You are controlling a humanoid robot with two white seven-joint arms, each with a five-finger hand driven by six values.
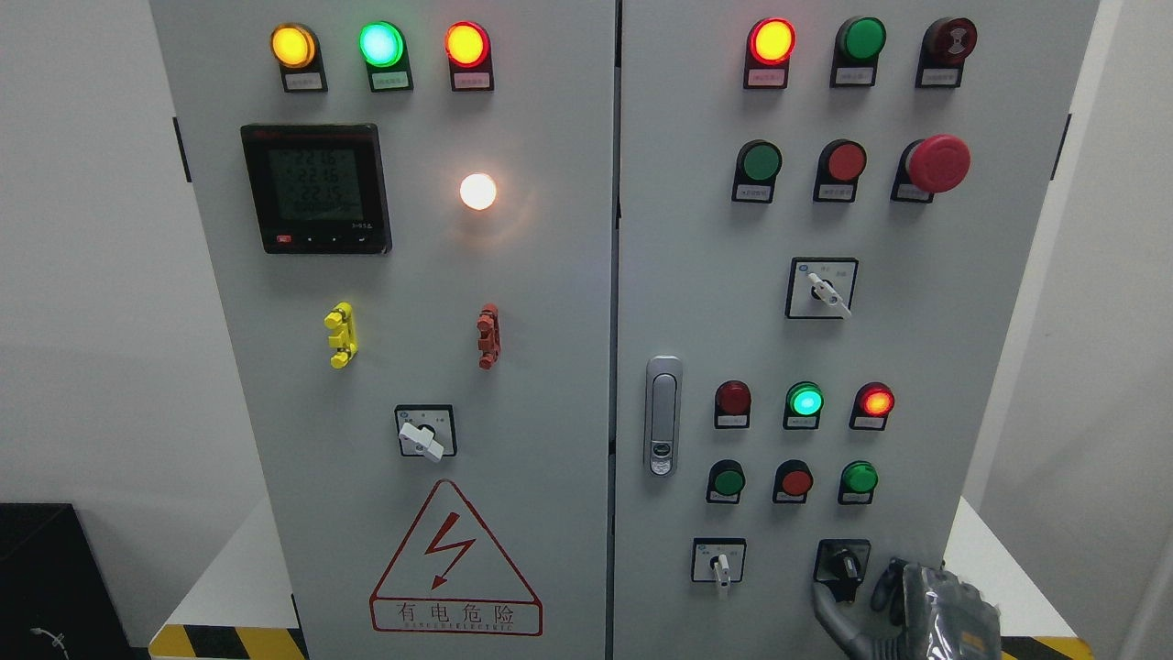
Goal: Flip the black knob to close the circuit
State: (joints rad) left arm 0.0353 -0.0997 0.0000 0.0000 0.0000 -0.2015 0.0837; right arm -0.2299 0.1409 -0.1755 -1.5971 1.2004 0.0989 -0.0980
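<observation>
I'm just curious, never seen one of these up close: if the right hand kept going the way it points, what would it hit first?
Most likely the black knob low on the cabinet. The right hand reaches up toward it, and a finger seems already at it, though depth is hard to judge.

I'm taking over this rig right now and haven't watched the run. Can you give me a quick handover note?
Right hand: at the cabinet's lower right, fingers reaching the black knob; a firm grasp cannot be confirmed.
Left hand: out of view.
Black knob: bottom right of the right door, right of the white selector switch.
Done: the hand has reached the knob.
Left: flip the knob to close the circuit, then withdraw.
</observation>
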